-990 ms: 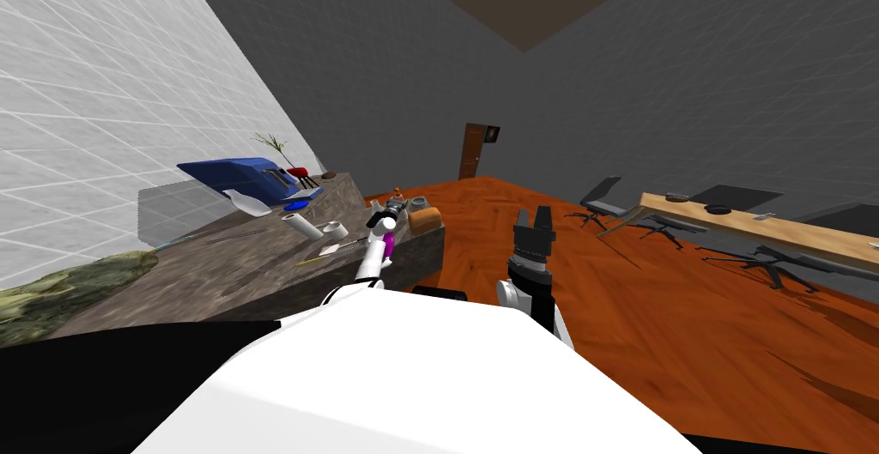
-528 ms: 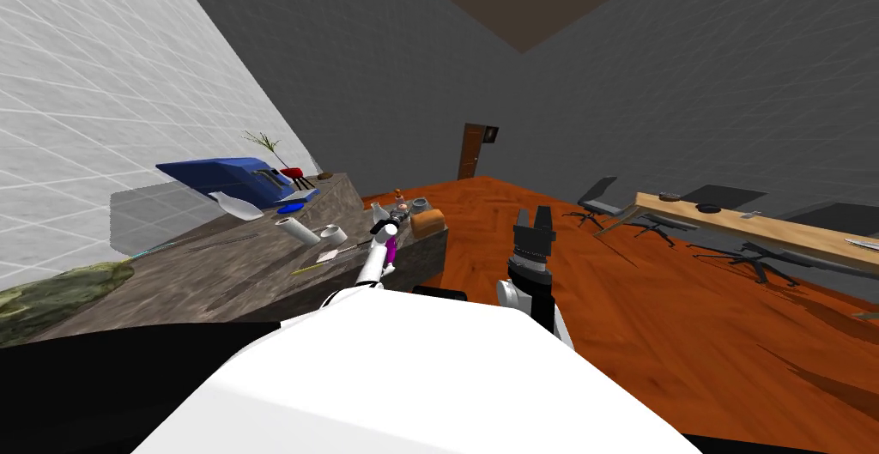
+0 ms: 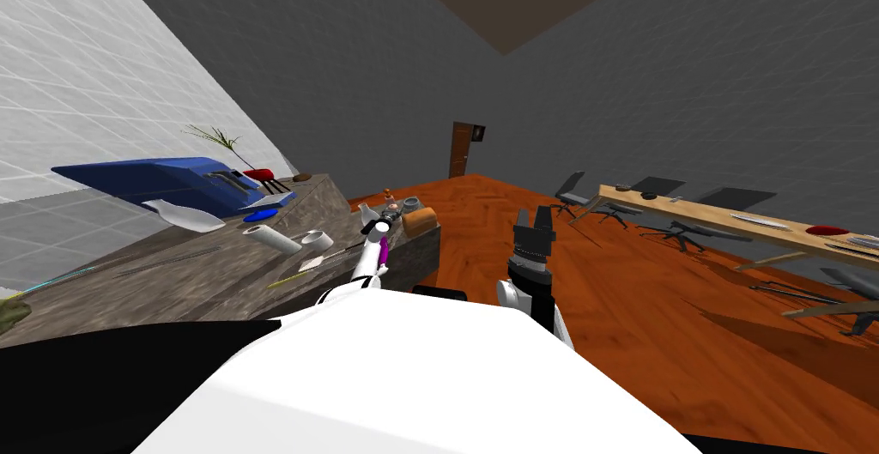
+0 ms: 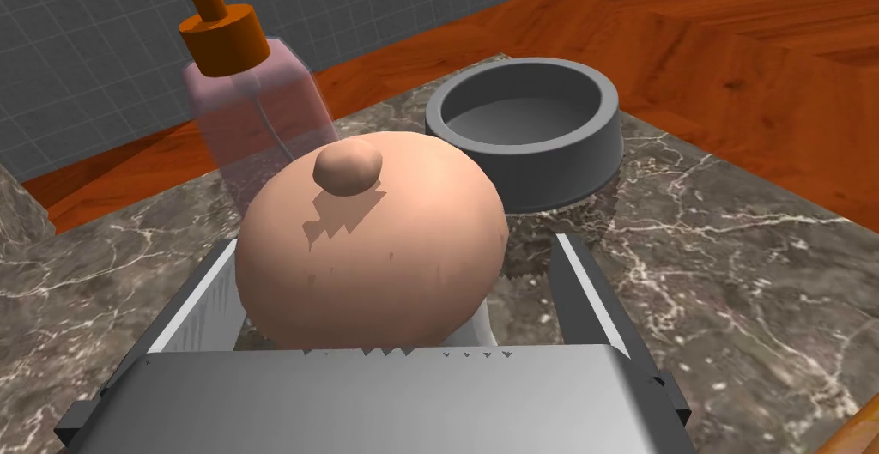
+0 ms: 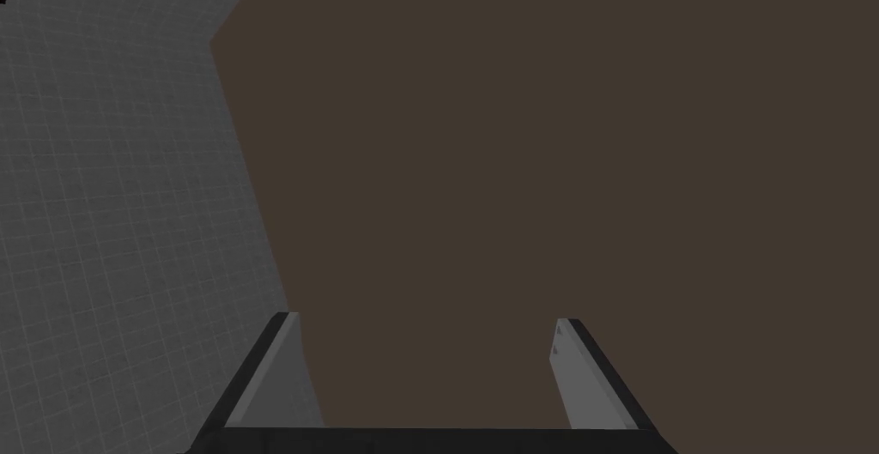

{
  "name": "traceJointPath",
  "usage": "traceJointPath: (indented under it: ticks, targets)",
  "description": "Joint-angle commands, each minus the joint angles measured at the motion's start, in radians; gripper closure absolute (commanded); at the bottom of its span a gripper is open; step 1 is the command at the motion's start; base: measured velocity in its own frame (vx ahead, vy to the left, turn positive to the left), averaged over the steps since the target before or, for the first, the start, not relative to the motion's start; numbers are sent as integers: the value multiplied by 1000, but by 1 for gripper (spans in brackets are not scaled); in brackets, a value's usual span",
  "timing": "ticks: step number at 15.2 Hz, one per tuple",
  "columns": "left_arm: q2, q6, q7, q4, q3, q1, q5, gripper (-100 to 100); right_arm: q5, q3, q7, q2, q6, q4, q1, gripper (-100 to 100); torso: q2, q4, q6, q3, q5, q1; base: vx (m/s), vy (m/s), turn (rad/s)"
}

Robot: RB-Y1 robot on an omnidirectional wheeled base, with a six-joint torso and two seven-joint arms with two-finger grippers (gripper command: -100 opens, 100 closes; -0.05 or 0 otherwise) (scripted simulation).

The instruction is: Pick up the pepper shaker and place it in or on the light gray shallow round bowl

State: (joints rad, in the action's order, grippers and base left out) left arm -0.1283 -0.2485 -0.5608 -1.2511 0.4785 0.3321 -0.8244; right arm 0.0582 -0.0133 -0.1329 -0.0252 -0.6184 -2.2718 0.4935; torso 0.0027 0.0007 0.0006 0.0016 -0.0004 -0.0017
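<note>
Bowl (image 4: 562, 161) and bottle (image 4: 257, 123) stand on counter (image 4: 738, 251) behind pepper shaker (image 4: 369, 234).

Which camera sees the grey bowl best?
The left wrist view: the grey bowl is close, with its whole rim and empty inside plain to see. The head view shows it as a tiny grey speck near the end of the counter. The right wrist view faces elsewhere.

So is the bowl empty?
Empty. The bowl shows a bare grey inside; the shaker sits outside it, between the open fingers of the left gripper.
</note>
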Motion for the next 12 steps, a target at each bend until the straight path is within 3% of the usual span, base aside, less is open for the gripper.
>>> traceJointPath:
  ticks: [1,3,4,5,6,7,11,12]
  targets:
    - [-8,-5,29,13,28,11,-19,-100,0,0,0,0,0,0,0,0,0,0,0,0,0,0,-38,-23,-151]
    - [-30,-6,80,46,74,30,-65,-100,0,0,0,0,0,0,0,0,0,0,0,0,0,0,-39,-28,-167]
    - [-30,-6,80,46,74,30,-65,-100,0,0,0,0,0,0,0,0,0,0,0,0,0,0,-35,-22,-134]
    - [-40,-6,106,62,97,40,-87,-100,0,0,0,0,0,0,0,0,-1,0,0,0,0,0,-31,-22,-161]
    - [-38,-3,82,56,74,35,-74,-100,0,0,0,0,0,0,0,0,-1,0,0,0,0,0,-20,-11,-71]
    - [-40,-4,88,59,79,38,-77,100,0,0,0,0,0,0,0,0,-1,0,0,-1,0,1,-7,-3,2]
    - [-41,-4,89,58,79,38,-77,100,0,0,0,0,0,0,0,0,-3,-1,0,-2,1,2,-1,0,3]
    - [-19,-6,55,30,51,21,-42,100,0,0,0,0,0,0,0,0,-3,-1,0,-2,1,2,17,14,199]
